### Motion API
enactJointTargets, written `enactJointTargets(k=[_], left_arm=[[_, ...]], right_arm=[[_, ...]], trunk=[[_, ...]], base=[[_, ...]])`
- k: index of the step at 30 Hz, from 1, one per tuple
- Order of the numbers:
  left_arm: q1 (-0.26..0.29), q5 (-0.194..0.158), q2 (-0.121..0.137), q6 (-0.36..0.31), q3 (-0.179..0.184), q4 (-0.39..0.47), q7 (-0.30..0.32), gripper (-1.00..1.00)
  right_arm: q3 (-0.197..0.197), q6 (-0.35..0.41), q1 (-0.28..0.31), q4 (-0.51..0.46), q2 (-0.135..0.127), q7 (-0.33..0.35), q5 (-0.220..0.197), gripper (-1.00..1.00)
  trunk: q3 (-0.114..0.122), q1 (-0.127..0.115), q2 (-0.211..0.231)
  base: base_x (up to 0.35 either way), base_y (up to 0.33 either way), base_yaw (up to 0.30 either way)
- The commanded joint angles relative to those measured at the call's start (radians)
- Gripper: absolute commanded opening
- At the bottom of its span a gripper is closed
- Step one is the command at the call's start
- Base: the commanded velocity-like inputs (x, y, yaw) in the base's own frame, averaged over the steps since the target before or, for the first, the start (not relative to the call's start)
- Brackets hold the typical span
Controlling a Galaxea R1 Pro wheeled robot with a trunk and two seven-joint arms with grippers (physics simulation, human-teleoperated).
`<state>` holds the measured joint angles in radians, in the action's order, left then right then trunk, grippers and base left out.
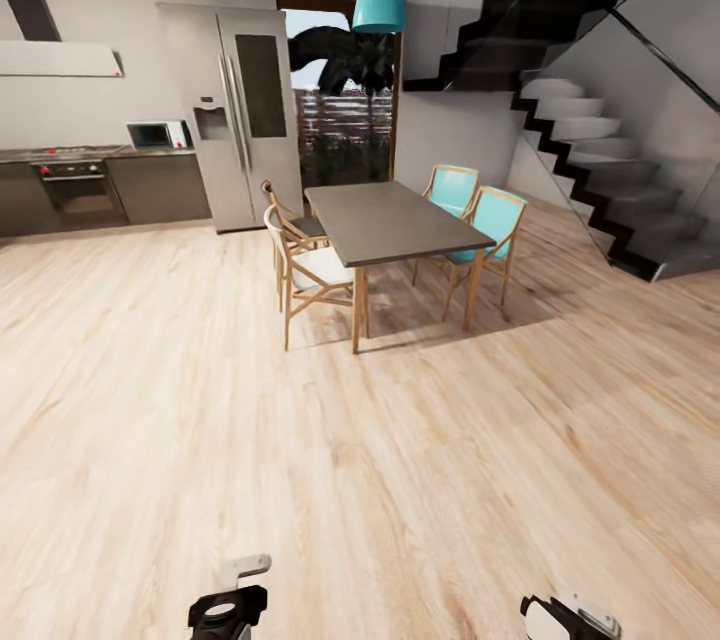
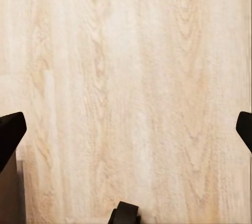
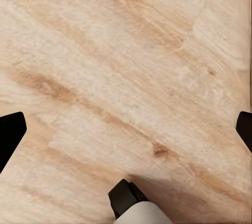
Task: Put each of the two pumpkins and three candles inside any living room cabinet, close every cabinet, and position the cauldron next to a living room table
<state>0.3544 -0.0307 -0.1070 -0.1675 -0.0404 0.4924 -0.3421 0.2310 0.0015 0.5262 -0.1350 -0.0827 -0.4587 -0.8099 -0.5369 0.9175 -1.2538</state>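
- Floor first: pale wood planks, closest to the head camera and the biggest thing in frame. Both wrist views look straight down at the same planks.
- Staircase, far right: dark stringer, grey treads, glass side panel. Top flight is cut by the frame edge.
- Fridge, stainless, against the back wall. Kitchen counter with oven runs off the left edge; microwave sits on it, detail too small to read.
- Dining table, dark grey top, wooden legs, centre of the room. High dining type, not the low coffee table.
- Four chairs at it: two teal chairs on the right side, white-seat chair near side, one more behind it mostly hidden.
- Teal pendant lamp above the table, cord cut off at top.
- Left gripper: jaws released, dark tips at opposite picture edges, bare floor between. In the head view, cropped at the bottom edge.
- Right gripper: same, spread wide, holding nothing.
- Task items: no pumpkin, candle, cauldron or cabinet to locate from this pose; robot faces the kitchen/dining side.
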Motion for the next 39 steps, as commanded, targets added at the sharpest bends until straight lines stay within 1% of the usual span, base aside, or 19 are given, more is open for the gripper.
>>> enactJointTargets(k=[1,12,28,34,39], left_arm=[[0.000,0.000,0.000,0.000,0.000,0.000,0.000,1.00],[0.000,0.000,0.000,-0.001,0.000,0.000,0.000,1.00],[0.000,0.002,0.001,-0.003,-0.001,0.000,0.001,1.00],[0.000,0.002,0.000,-0.003,-0.001,0.000,0.001,1.00],[0.000,0.002,0.001,-0.003,-0.001,0.000,0.001,1.00]], right_arm=[[0.000,0.000,0.000,0.000,0.000,0.000,0.000,1.00],[-0.001,0.000,0.000,0.019,0.000,0.000,0.000,1.00],[0.001,0.000,0.000,0.020,0.001,0.000,0.002,1.00],[0.001,-0.002,0.000,0.020,0.002,0.000,0.002,1.00],[0.001,-0.059,0.000,0.020,0.009,0.000,0.001,1.00]], trunk=[[0.000,0.000,0.000],[0.000,0.000,0.000],[0.000,0.000,0.000],[0.000,0.000,0.000],[0.000,0.000,0.000]], base=[[0.000,0.000,-0.289],[0.000,0.000,-0.289],[0.007,0.000,-0.289],[0.196,0.000,-0.280],[0.317,0.000,-0.074]])
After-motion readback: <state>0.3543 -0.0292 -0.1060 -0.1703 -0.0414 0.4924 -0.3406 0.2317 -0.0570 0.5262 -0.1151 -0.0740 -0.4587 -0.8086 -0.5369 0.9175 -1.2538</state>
